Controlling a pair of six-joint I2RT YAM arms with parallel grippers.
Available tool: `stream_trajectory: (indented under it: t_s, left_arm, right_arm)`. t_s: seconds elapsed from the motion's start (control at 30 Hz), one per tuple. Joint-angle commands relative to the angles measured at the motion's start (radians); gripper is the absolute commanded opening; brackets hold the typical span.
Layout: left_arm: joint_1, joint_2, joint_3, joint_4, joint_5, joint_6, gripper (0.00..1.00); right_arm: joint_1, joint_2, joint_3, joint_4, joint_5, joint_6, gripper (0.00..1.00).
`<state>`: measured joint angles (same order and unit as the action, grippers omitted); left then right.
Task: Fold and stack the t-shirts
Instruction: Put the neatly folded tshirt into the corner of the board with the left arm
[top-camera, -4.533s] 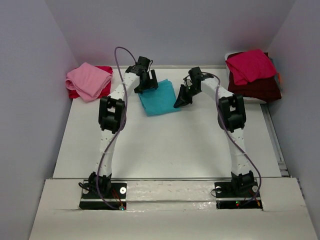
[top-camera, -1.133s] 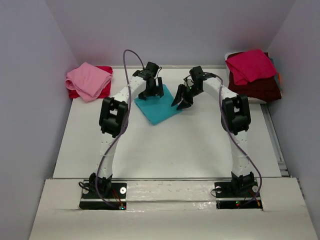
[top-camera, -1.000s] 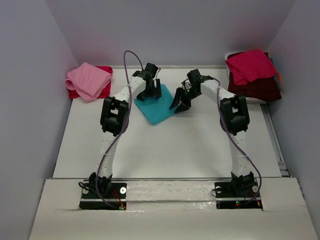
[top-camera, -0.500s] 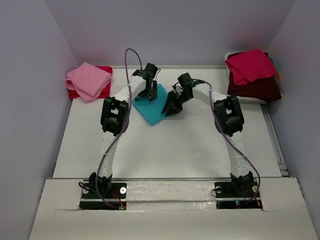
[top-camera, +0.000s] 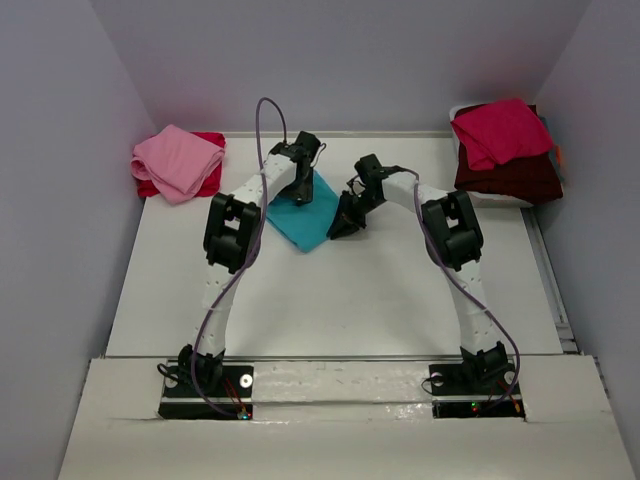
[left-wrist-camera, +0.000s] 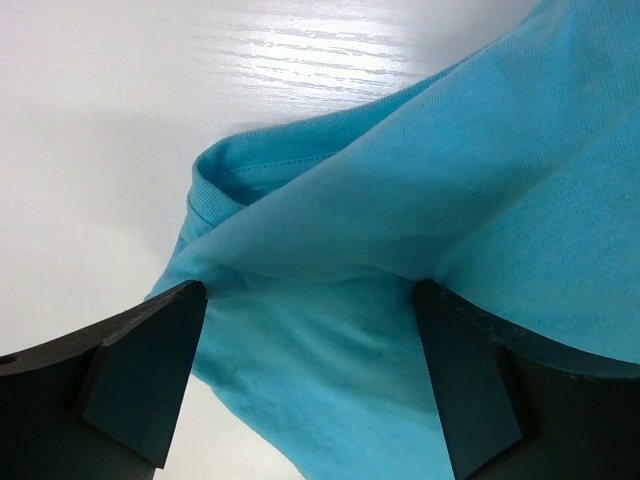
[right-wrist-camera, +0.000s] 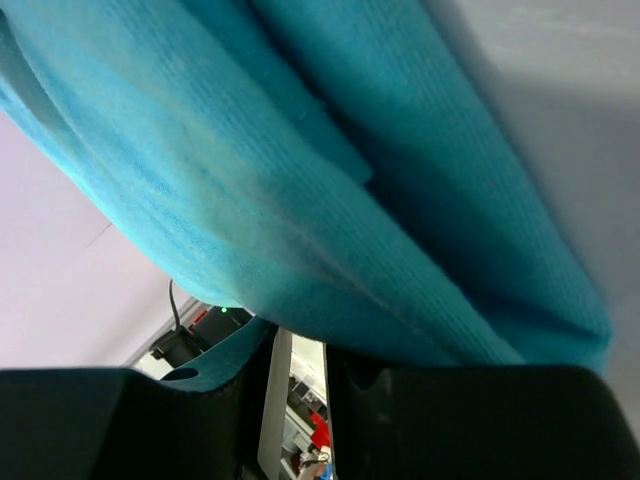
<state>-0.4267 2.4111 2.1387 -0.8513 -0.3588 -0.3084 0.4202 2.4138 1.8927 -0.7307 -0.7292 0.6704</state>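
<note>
The turquoise t-shirt (top-camera: 300, 220), folded small, lies on the white table (top-camera: 330, 300) at the back centre. My left gripper (top-camera: 303, 187) is pressed down on its far part. In the left wrist view that gripper (left-wrist-camera: 305, 385) is open wide, with a raised fold of the turquoise t-shirt (left-wrist-camera: 420, 200) between its fingers (left-wrist-camera: 140, 380). My right gripper (top-camera: 344, 222) is at the shirt's right edge. In the right wrist view the right gripper (right-wrist-camera: 300, 345) has its jaws drawn close, and the turquoise t-shirt (right-wrist-camera: 300, 200) runs across them and hides the tips.
A pink t-shirt (top-camera: 178, 160) lies on a red one (top-camera: 210, 140) at the back left. At the back right, a crimson t-shirt (top-camera: 500, 130) tops a dark maroon pile (top-camera: 510, 178). Grey walls close in the table on three sides.
My right gripper has moved left onto the shirt's right edge and its jaws have narrowed. The shirt has turned and slid slightly leftward under the left gripper, which stayed open.
</note>
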Motion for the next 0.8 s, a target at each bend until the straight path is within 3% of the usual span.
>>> stream_trajectory:
  t_s: [0.0,0.77]
  left_arm:
    - [-0.009,0.011,-0.083,-0.092,-0.049,0.014,0.99]
    - [-0.093,-0.181,-0.399,-0.045,0.069,-0.026,0.99]
  right_arm:
    - [0.005,0.013,0.040,-0.059,0.083,0.003,0.23]
    - [-0.092,-0.113,-0.029,-0.165,0.226,-0.028,0.19]
